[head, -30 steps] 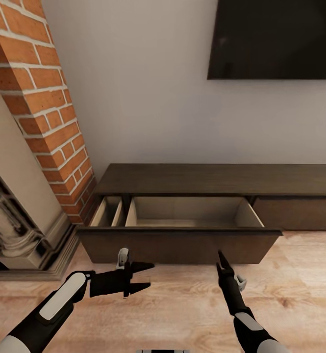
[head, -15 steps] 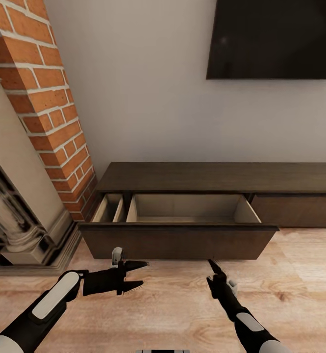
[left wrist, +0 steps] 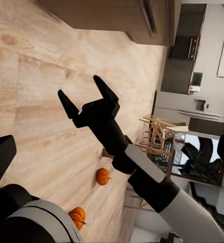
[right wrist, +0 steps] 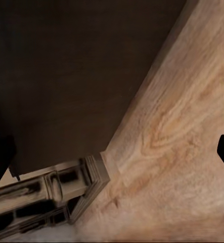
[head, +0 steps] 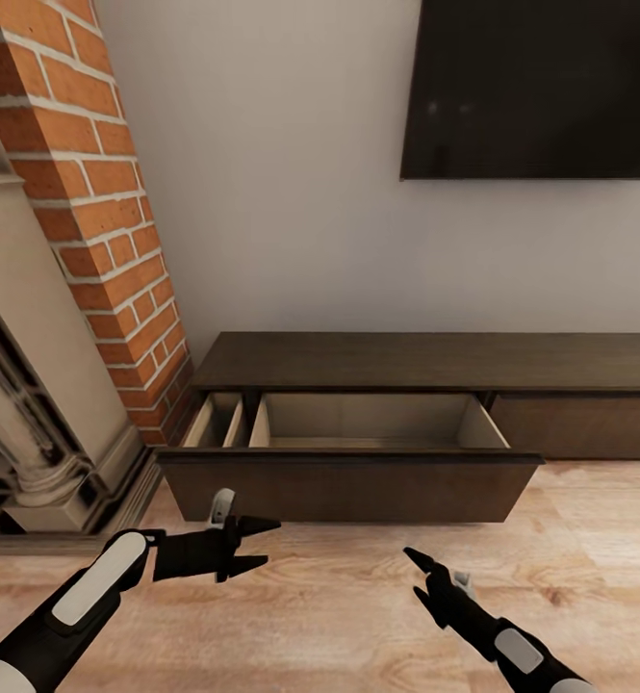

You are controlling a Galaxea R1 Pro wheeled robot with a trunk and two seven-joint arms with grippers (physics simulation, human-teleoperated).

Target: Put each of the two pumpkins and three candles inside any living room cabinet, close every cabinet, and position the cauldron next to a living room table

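Head view first: the cabinet (head: 377, 361) sits against the white wall under a dark TV panel (head: 536, 87), with its big drawer (head: 358, 448) pulled out, pale beige inside, nothing visible in it. A brick column (head: 89, 192) and fireplace surround (head: 31, 404) stand beside it. The left gripper (head: 259, 544) hovers over the wood floor (head: 339, 597) just short of the drawer front, jaws spread, holding nothing. The right gripper (head: 416, 558) points at the drawer too; can't tell its jaw gap here.

Left wrist view: the right gripper (left wrist: 84, 96) shows with jaws clearly apart and empty. Two pumpkins (left wrist: 103, 176) (left wrist: 77, 216) sit on the floor, near a wooden chair (left wrist: 154, 136).

Right wrist view: just the dark drawer front (right wrist: 71, 76), floor and fireplace base.
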